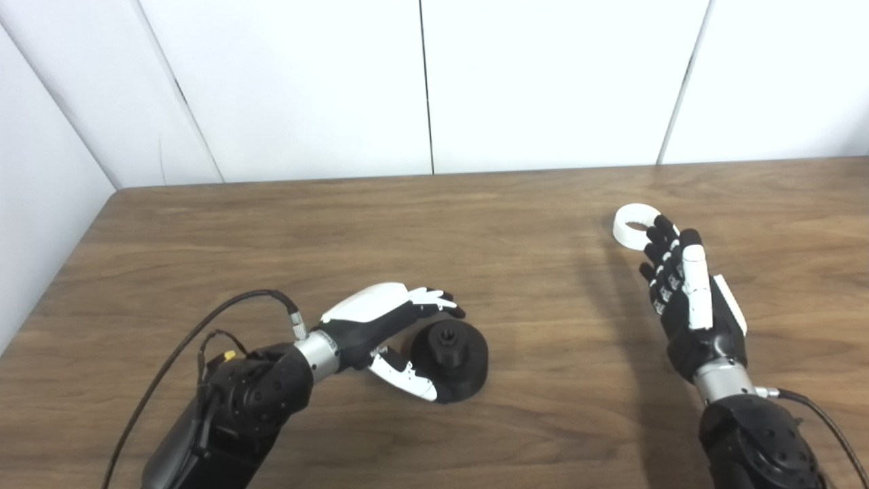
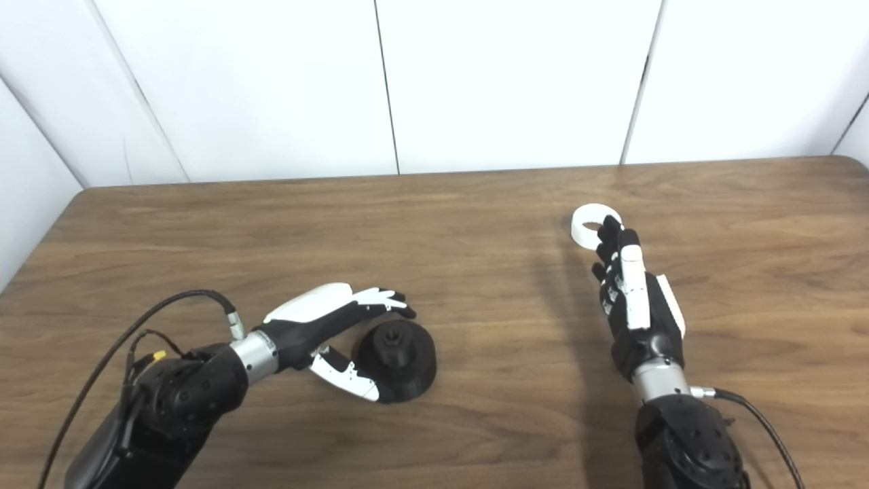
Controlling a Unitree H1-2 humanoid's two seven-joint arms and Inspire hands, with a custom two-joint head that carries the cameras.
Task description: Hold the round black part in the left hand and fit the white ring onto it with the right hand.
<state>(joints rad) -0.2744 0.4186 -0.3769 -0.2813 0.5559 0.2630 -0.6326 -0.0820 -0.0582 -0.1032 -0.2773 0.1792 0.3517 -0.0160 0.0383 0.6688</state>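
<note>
The round black part (image 1: 452, 358) rests on the wooden table (image 1: 380, 231) near the front, a small hub at its top. My left hand (image 1: 387, 326) lies open around its left side: fingers reach over its back edge, the thumb curves along its front, neither closed on it. The white ring (image 1: 631, 226) lies flat at the right. My right hand (image 1: 686, 292) is open with straight fingers, its tips at the ring's near right rim and covering a bit of it. Whether they touch the ring I cannot tell.
White wall panels (image 1: 421, 81) stand behind the table's far edge. The table's left edge runs diagonally at the left. Black cables (image 1: 190, 339) loop from my left forearm over the table top.
</note>
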